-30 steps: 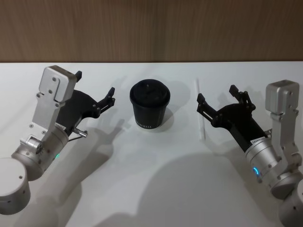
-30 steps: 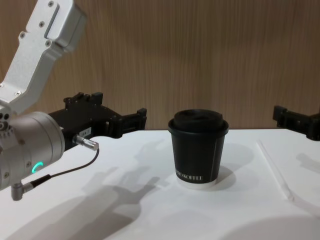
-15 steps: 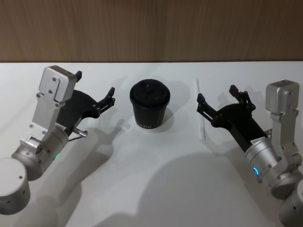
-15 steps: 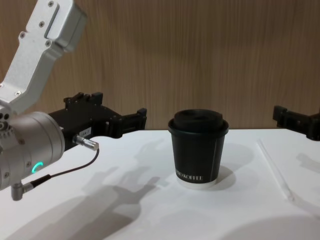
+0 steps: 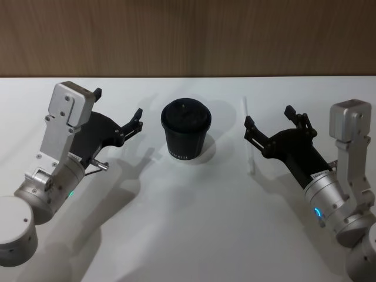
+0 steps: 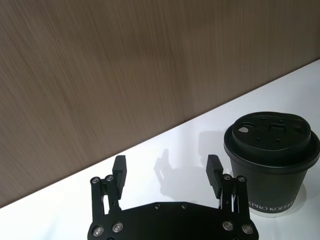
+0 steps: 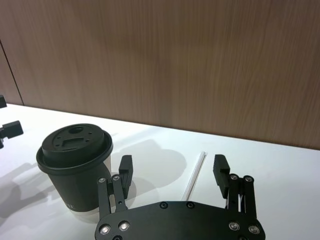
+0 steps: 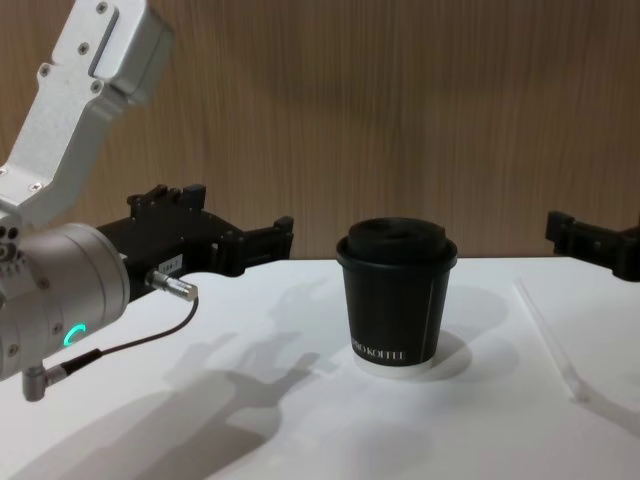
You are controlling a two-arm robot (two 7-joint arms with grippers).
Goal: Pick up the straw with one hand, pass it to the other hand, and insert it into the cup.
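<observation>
1. Table [image 5: 194,235]: white top, bare on the near side of the cup [image 5: 185,132]; shadows of both arms fall across it
2. Left gripper [image 5: 118,103]: black, on a silver wrist with a green light and a thin dark cable. It is held above the table to the left of the cup, apart from it, and points toward the cup's far-left side. Jaws spread wide, nothing between them
3. Right gripper [image 5: 268,116]: black, on a silver wrist with a blue-green light. It is held to the right of the cup, raised off the table. Jaws spread wide, empty. In the head view the finger nearer the cup crosses the line of the straw [image 5: 248,138]; from the chest view it seems to hang above the straw rather than touch it
4. Cup: black paper, black domed lid fitted, small white lettering low on the side, white base rim. It stands upright on the table between the two grippers
5. Straw: thin, straight, white. It lies flat on the table to the right of the cup, apart from it, between the cup and the right gripper, and runs from beside the cup's near side back past its far side
6. Wall [image 5: 188,35]: brown wood-grain panel behind the cup, meeting the table's far edge
</observation>
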